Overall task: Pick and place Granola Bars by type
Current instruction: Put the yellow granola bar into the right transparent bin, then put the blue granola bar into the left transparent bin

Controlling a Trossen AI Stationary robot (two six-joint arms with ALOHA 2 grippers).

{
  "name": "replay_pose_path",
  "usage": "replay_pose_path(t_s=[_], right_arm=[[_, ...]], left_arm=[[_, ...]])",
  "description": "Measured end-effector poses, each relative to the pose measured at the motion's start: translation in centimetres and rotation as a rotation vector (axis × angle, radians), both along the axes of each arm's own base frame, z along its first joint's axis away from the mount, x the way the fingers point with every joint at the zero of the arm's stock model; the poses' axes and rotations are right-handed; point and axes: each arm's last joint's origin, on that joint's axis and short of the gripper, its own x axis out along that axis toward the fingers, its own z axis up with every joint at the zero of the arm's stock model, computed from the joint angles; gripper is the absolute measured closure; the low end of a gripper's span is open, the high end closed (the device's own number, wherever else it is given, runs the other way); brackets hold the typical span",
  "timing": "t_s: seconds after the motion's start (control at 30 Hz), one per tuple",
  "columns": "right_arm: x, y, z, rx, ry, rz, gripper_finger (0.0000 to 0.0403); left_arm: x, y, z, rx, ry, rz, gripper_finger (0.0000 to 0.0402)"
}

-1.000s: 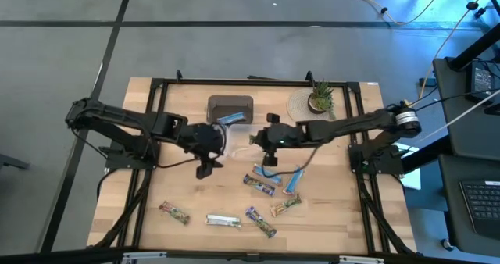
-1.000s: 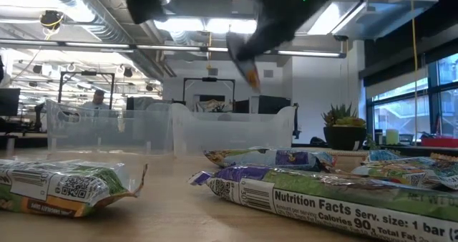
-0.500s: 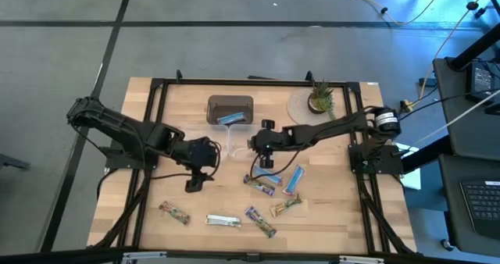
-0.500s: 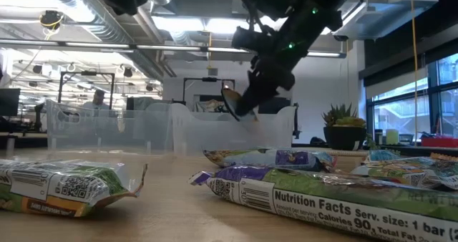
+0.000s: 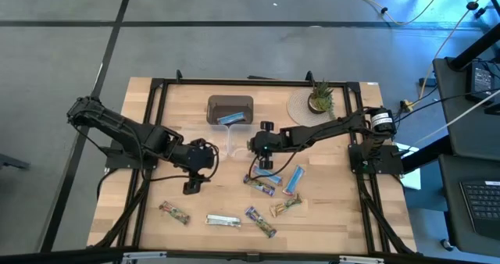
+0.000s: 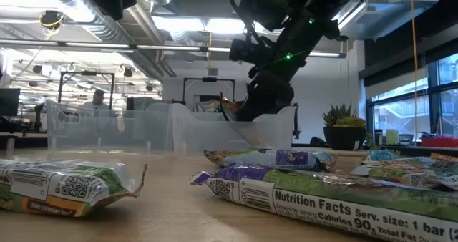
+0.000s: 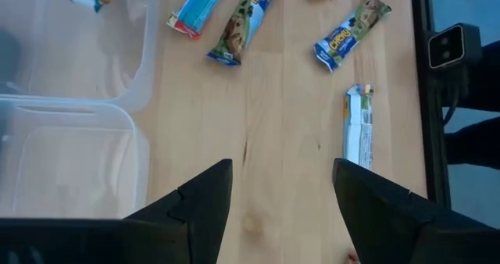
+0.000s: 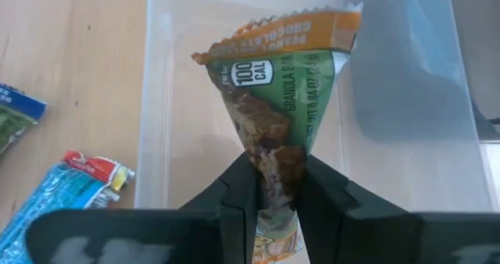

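My right gripper is shut on a green-tan granola bar with an orange end, inside a clear tub. In the low view the right gripper is down between the walls of the clear tub. My left gripper is open and hangs over bare wood, left of the loose bars. Blue-white bars and a silvery bar lie flat on the table beyond it. In the high view the left gripper is near the table's middle and the right gripper is over the tubs. My right gripper pinches the green-tan bar between its two fingers around the middle of the wrapper. The fingers come from above, pointing down. The bar sticks out above and below them, its orange end uppermost, inside the tub; whether it touches the floor I cannot tell.
A second clear tub stands beside the first. A dark brown tray with a blue bar sits toward the far edge, a potted plant on a mat to its right. More bars lie along the near edge. Black frame rails border the table.
My right gripper has come down with the green-tan bar, from above the tubs to between the tub's walls. My left gripper has moved toward the near edge and a little to the left, away from the tubs, and its arm has drawn back.
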Motion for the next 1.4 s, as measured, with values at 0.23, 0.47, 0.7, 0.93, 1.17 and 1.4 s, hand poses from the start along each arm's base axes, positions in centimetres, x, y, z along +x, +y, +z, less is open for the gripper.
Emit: replay_pose_path(t_s=[0.23,0.47,0.7,0.93,1.17,1.4], right_arm=[[0.0,0.1,0.0,0.036,0.000,0.026,0.0306],[0.0,0.0,0.1,-0.006,-0.003,-0.012,0.0268],[-0.5,-0.1,4.2,-0.021,-0.074,-0.032,0.0264],[-2.7,0.4,9.0,0.165,-0.177,-0.051,0.0264],[-6.6,1.9,13.0,0.214,-0.206,-0.038,0.0264],[-10.6,4.0,16.0,0.212,-0.243,-0.068,0.0264]], left_arm=[[0.0,0.1,0.0,0.019,-0.010,0.013,0.0187],[0.4,0.3,0.2,0.084,-0.071,0.058,0.0187],[1.4,0.1,1.1,0.157,-0.218,-0.007,0.0187],[2.7,-0.1,1.7,0.239,-0.356,-0.068,0.0187],[5.4,0.1,0.4,0.316,-0.399,-0.105,0.0187],[8.9,0.1,-2.0,0.327,-0.437,-0.158,0.0187]])
